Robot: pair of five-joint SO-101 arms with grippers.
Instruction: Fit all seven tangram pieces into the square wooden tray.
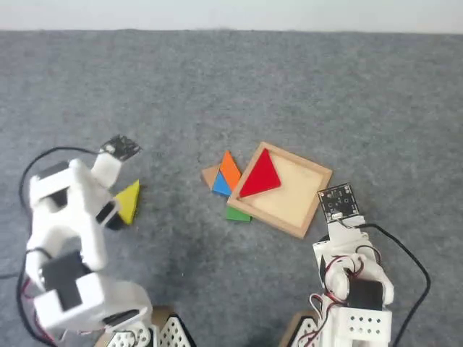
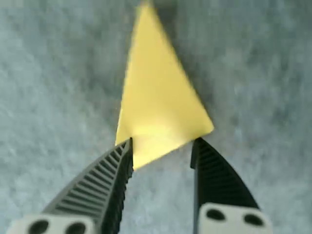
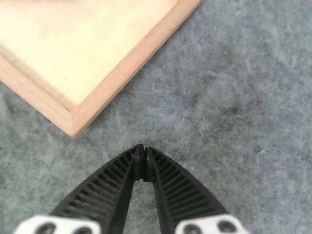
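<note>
A yellow triangle [image 2: 158,102] lies on the grey carpet at the left [image 1: 129,201]. My left gripper [image 2: 162,144] is open, with one finger on each side of the triangle's near corner; whether they touch it I cannot tell. The square wooden tray [image 1: 307,199] sits right of centre with a red triangle [image 1: 259,176] in its left part. Orange [image 1: 230,169], blue [image 1: 221,186], green [image 1: 237,214] and tan [image 1: 210,175] pieces cluster against the tray's left edge. My right gripper [image 3: 144,148] is shut and empty, just off a corner of the tray [image 3: 97,44].
Grey carpet covers the table. Both arm bases stand at the near edge, the left arm [image 1: 69,217] and the right arm [image 1: 351,282], and a black cable loops beside each. Open carpet lies between the yellow triangle and the piece cluster.
</note>
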